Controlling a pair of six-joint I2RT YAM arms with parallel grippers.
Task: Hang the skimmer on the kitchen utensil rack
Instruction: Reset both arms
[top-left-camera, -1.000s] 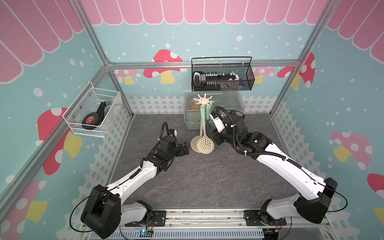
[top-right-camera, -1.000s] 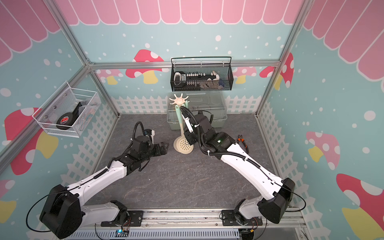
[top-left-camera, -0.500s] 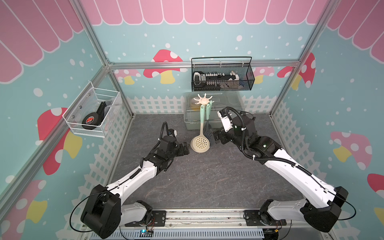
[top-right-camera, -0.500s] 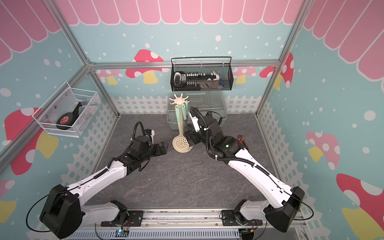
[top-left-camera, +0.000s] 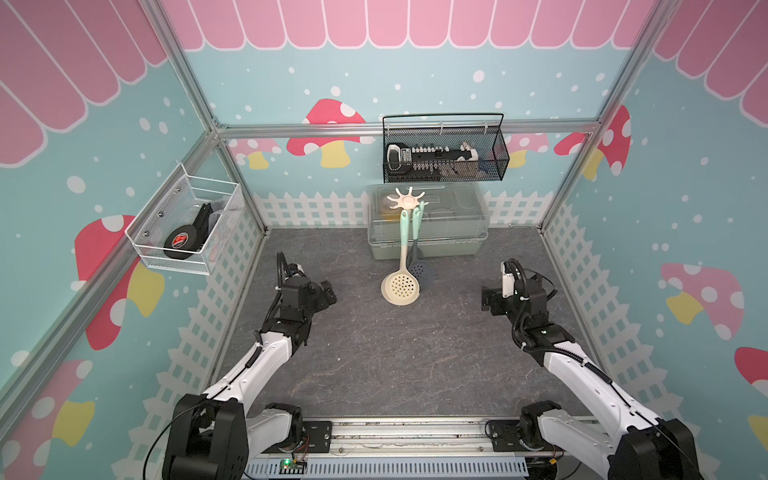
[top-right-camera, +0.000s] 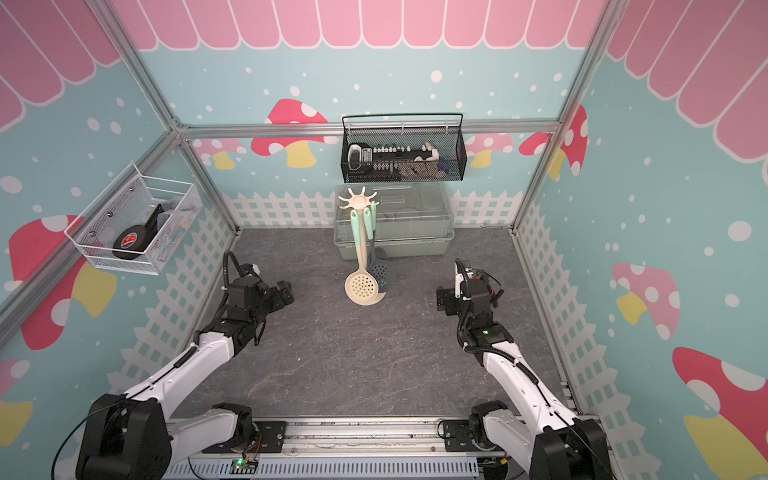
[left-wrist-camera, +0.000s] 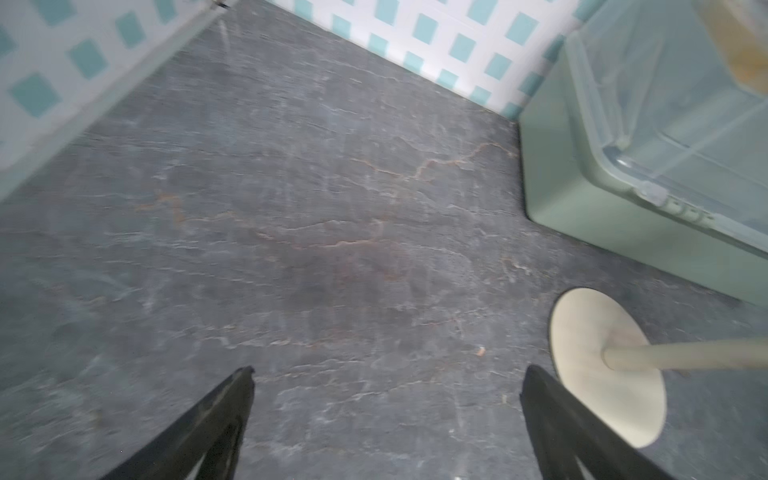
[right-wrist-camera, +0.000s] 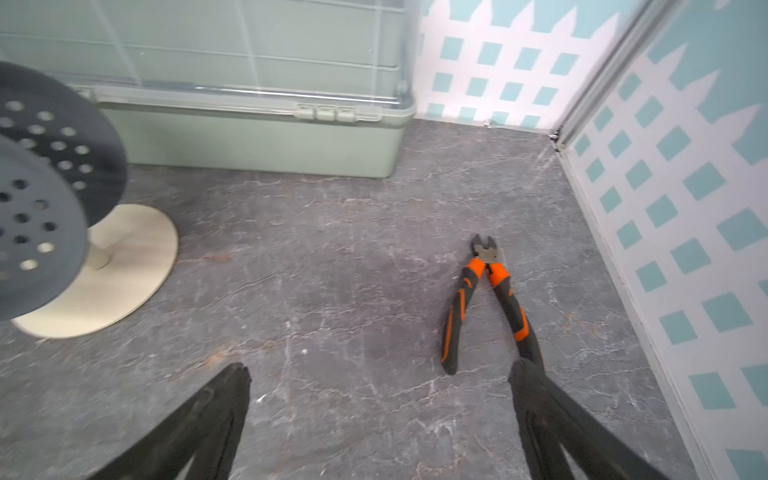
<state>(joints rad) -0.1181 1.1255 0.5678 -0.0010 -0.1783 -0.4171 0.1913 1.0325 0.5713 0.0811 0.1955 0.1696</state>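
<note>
Looked bright, evenly lit and soft-shadowed in both top views, yet motion-smeared in wrist views, blurring the kitchen utensil rack (left-wrist-camera: 582, 399).

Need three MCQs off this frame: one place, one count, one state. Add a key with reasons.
1. Where do the pliers lie?
A) in the black basket
B) on the table
C) on the clear-lidded box

2. How many utensils hang on the rack?
A) one
B) two
C) three

3. The right tool is:
A) shut on a handle
B) shut on the pliers
C) open, empty

Key:
1 B, the right wrist view shows them lying on the grey surface.
2 C, the cream skimmer and two dark grey slotted spoons hang there.
3 C, its jaws stand wide apart with nothing between.
</note>
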